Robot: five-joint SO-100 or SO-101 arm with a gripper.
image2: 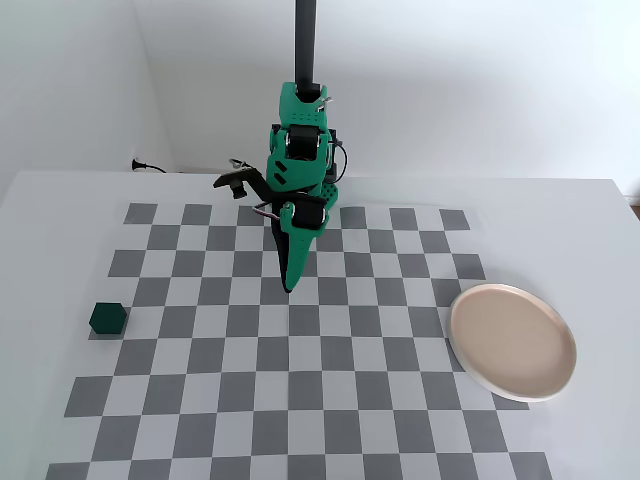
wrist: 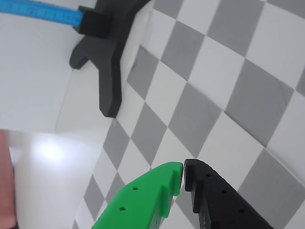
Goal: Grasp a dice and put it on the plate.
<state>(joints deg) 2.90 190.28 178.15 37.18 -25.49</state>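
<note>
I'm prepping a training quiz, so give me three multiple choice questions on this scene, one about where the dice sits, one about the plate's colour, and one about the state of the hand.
1. In the fixed view, where is the dice?
A. On the plate
B. Near the checkerboard's left edge
C. Between the fingers

2. What colour is the plate?
A. Pale pinkish-beige
B. Dark blue
C. Black

3. What state is the hand in?
A. Wide open over the plate
B. Shut on the dice
C. Shut and empty

Key: B, the dice sits alone at the left, far from the plate. A, its surface is pinkish-beige with a whitish rim. C, the wrist view shows the hand with fingertips together and nothing between them.
</note>
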